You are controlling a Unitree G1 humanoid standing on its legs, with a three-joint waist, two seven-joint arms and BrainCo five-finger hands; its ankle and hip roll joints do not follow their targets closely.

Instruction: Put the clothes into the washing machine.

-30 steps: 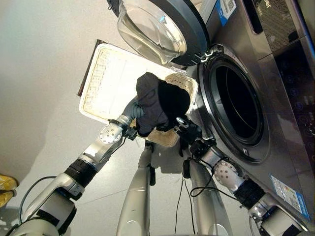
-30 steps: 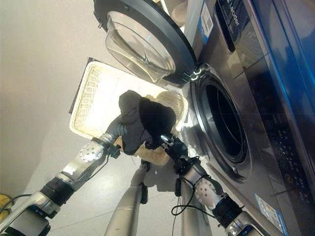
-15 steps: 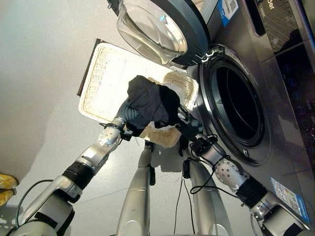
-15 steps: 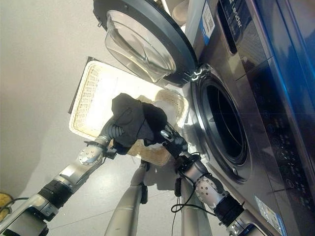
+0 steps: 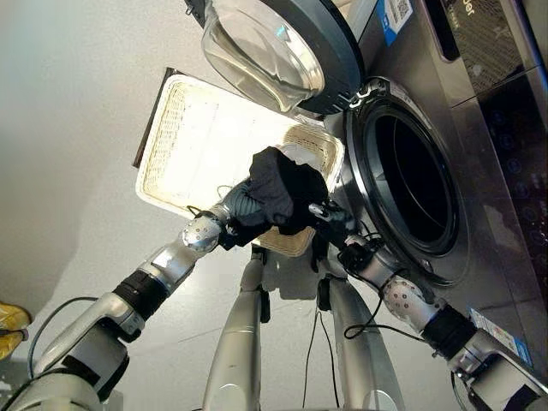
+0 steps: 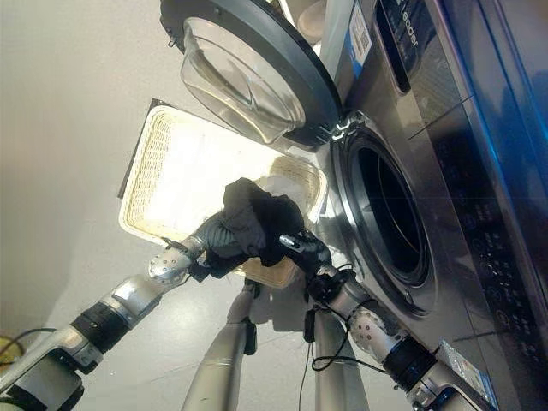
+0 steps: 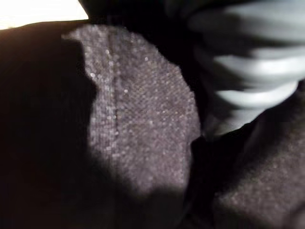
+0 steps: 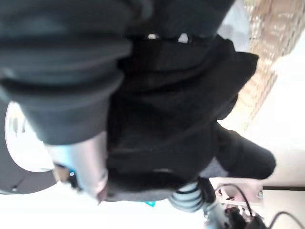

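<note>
A dark garment [image 5: 278, 184] hangs bunched in the air over the near right corner of the woven laundry basket [image 5: 171, 128], just left of the washing machine's open drum [image 5: 415, 180]. My left hand [image 5: 242, 205] is buried in the cloth from the left, and its ribbed cover shows beside the dark fabric [image 7: 143, 119] in the left wrist view. My right hand [image 5: 332, 219] pinches the garment's lower right edge. In the right wrist view the cloth [image 8: 176, 109] hangs just past that hand.
The washer's round glass door [image 5: 274, 51] stands swung open above the basket. A pale cloth [image 6: 278, 181] lies in the basket's corner by the machine. The basket sits on a light floor, and a yellow object [image 5: 8, 330] lies at the far lower left.
The garment and both hands have shifted right and slightly down, closer to the drum's opening. The left arm reaches further right than before.
</note>
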